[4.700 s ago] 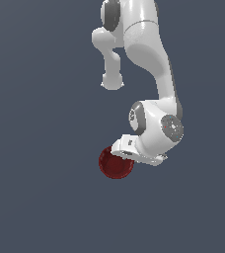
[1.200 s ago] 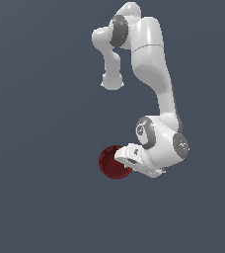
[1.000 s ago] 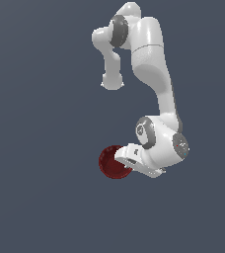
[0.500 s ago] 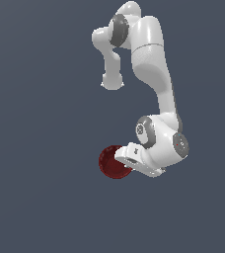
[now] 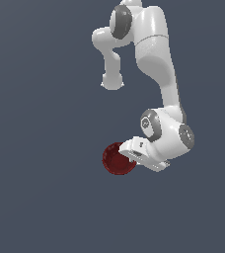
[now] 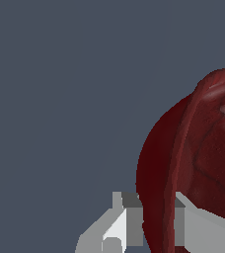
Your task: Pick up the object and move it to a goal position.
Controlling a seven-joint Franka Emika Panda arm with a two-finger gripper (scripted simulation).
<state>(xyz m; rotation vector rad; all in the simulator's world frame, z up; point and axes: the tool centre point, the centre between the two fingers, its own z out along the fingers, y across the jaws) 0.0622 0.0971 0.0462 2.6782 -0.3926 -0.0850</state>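
Bowl (image 5: 118, 158), dark red, sat by the white gripper (image 5: 134, 154), fingers (image 6: 124, 220) clamped across its ribbed rim; likely light, rigid, slick, so rim pinch seemed the right hold.

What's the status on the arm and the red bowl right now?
Gripper shut on the red bowl, one finger either side of its rim. Bowl tilted on edge in wrist view. Nothing else in sight around it.
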